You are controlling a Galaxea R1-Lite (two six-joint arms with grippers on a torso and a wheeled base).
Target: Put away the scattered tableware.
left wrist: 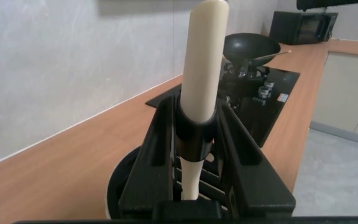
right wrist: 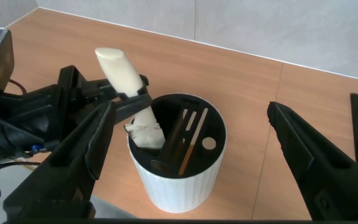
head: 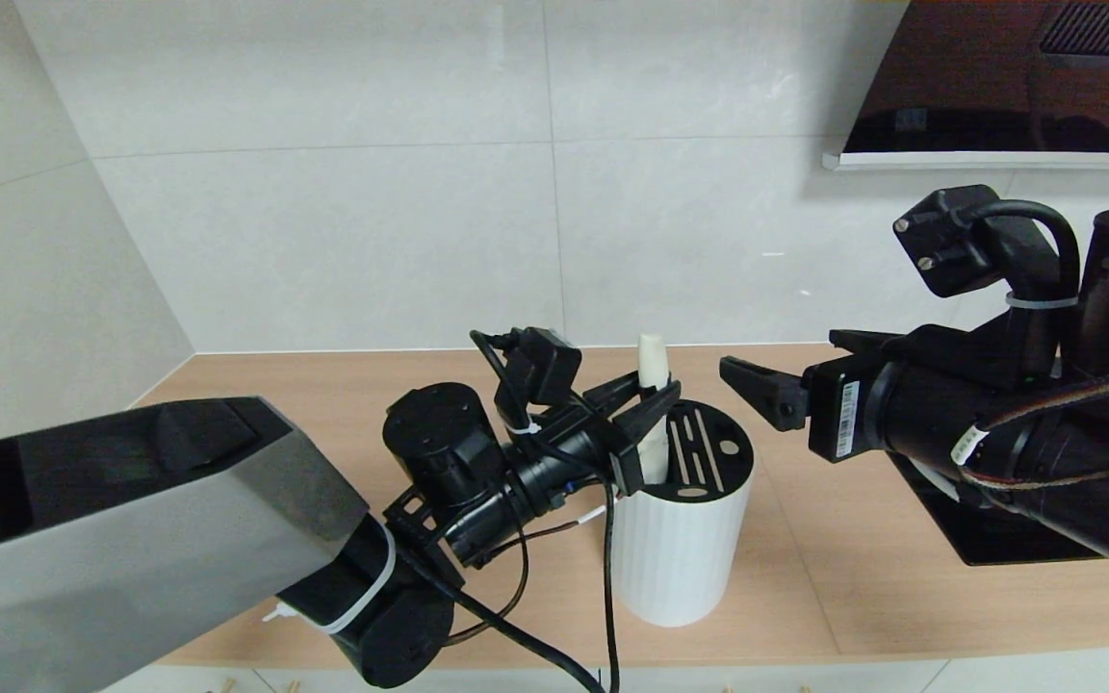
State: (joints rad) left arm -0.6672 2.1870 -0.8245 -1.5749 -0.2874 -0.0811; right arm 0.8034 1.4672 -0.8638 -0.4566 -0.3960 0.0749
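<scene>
**Left gripper holds a cream handle in the utensil holder**

The left gripper [head: 651, 404] has its jaws clamped on the cream-handled utensil [head: 652, 361], at the middle of the handle. The utensil stands a little tilted. Its lower end is already inside the white ribbed utensil holder [head: 675, 549], at the side nearest to this gripper. What kind of utensil it is, I cannot tell, because the working end is hidden in the holder.

The holder has a black slotted insert [head: 704, 448] on top. It stands on the wooden countertop [head: 323, 385], near the front edge and about in the middle of its width.

The right gripper [head: 778, 354] hangs just beside the holder on the right, with its jaws wide apart and nothing between them. Its fingers are at the height of the holder's rim and close to it.

Further right, a black cooktop [head: 988, 539] is set in the countertop, and in the left wrist view a dark wok [left wrist: 250, 46] stands on it. A range hood [head: 997, 87] hangs above. Behind the holder, bare wood stretches to the tiled wall [head: 372, 192], and also toward the left corner.
</scene>
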